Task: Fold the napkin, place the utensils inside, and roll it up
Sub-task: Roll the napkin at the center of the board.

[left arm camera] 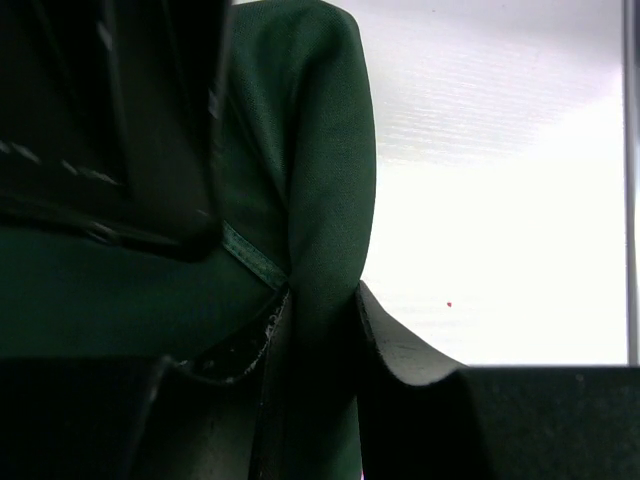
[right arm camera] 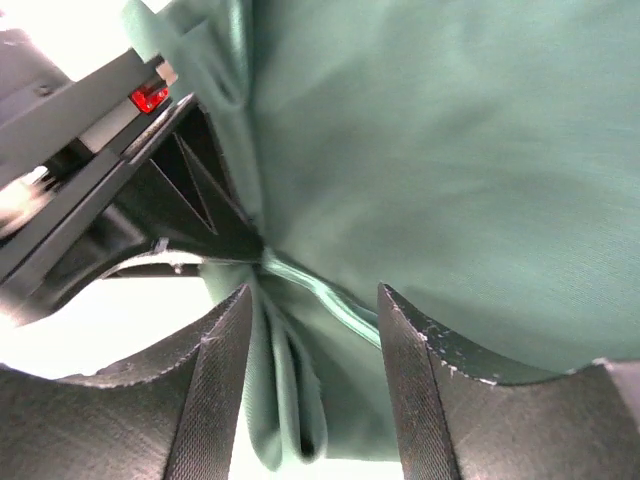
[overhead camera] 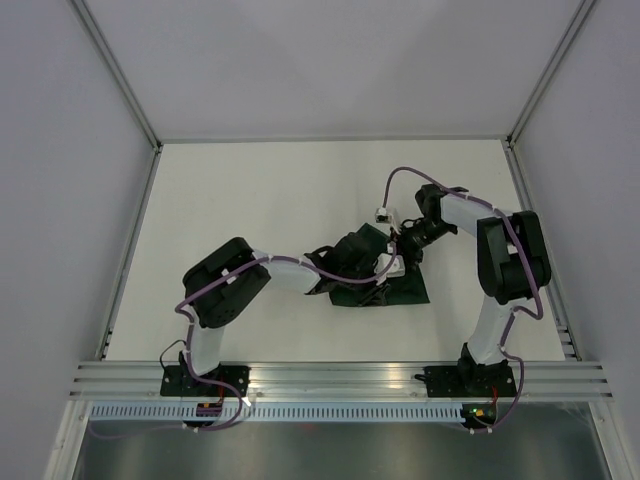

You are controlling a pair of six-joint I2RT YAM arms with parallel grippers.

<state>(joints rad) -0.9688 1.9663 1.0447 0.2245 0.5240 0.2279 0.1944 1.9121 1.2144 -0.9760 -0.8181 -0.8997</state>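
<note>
The dark green napkin [overhead camera: 405, 290] lies bunched on the white table between both arms. My left gripper [overhead camera: 352, 262] reaches in from the left and is shut on an upright fold of the napkin [left arm camera: 320, 150], which is squeezed between its fingers [left arm camera: 400, 350]. From the right, my right gripper [overhead camera: 393, 260] meets the same bunch. Its jaws stand open [right arm camera: 315, 340], with loose napkin folds [right arm camera: 450, 150] hanging between the ribbed pads [right arm camera: 215, 400] and leaning on the left one. The utensils are hidden or out of view.
The left arm's gripper body, with a red light [right arm camera: 150, 98], sits close in front of the right gripper. White table [overhead camera: 250, 200] spreads around the napkin, bounded by metal rails [overhead camera: 130, 260] and grey walls.
</note>
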